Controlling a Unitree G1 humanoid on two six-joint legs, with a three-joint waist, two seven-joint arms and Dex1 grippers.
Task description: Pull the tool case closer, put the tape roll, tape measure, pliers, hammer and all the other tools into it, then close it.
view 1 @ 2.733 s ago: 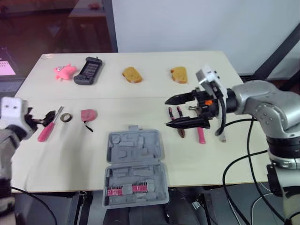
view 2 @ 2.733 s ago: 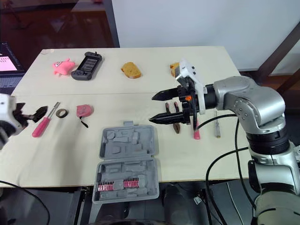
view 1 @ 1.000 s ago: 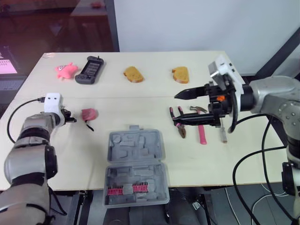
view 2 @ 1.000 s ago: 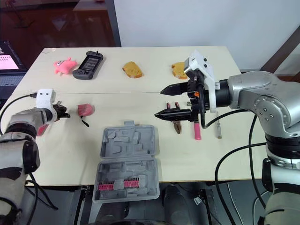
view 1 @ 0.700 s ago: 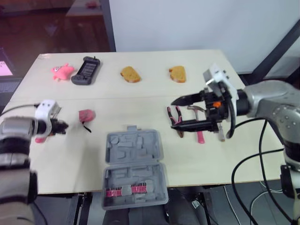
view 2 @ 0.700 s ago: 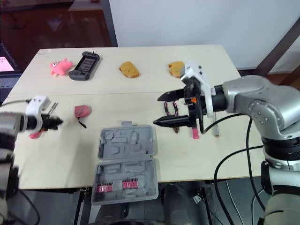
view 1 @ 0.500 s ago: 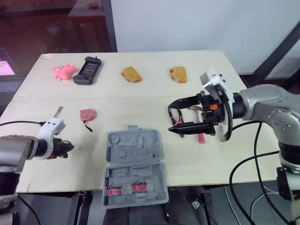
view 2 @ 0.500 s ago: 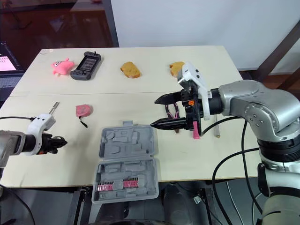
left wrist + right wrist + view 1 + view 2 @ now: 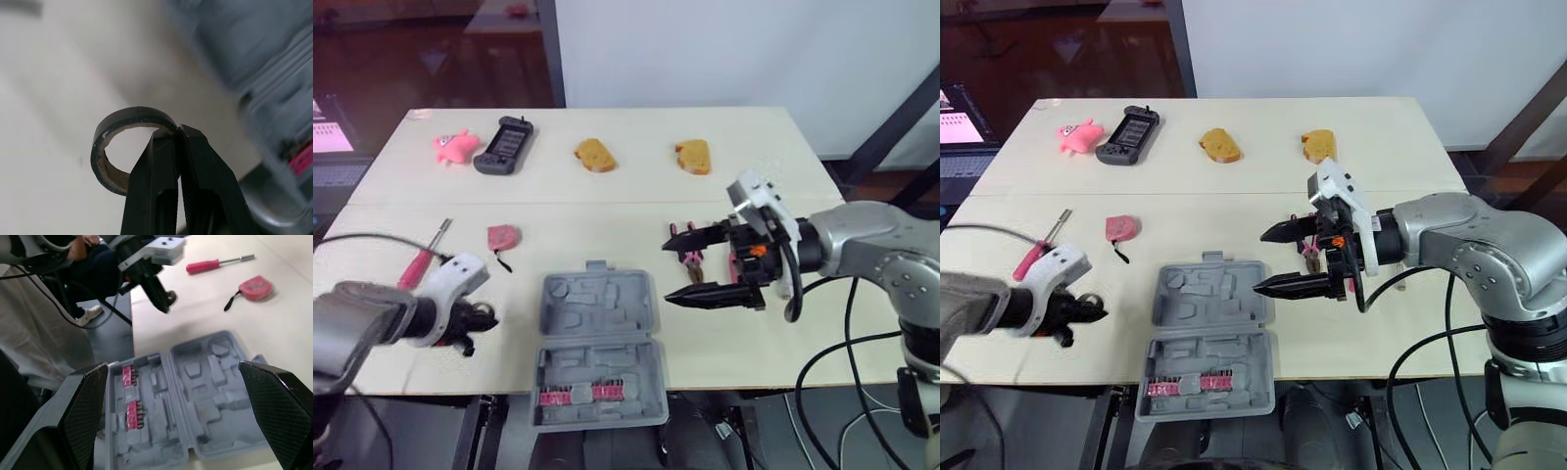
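Note:
The grey tool case (image 9: 597, 343) lies open at the table's front edge, with pink bits in its near half. My left gripper (image 9: 480, 321) hovers just left of it, shut on the rim of the black tape roll (image 9: 105, 137). My right gripper (image 9: 671, 269) stands open over the case's right edge, empty. Behind it lie the pliers (image 9: 690, 257) and the pink-handled hammer (image 9: 735, 264), both partly hidden. The pink screwdriver (image 9: 416, 266) and the pink tape measure (image 9: 502, 237) lie left of the case.
Along the far edge sit a pink toy (image 9: 453, 145), a black handheld device (image 9: 504, 145) and two bread pieces (image 9: 594, 154) (image 9: 693, 155). A laptop (image 9: 333, 113) stands off the left side. A person's leg and shoe (image 9: 88, 313) show beyond the table's front edge.
My left gripper has carried the tape roll from the table's left side towards the front, close to the case. My right gripper has drifted slightly towards the front.

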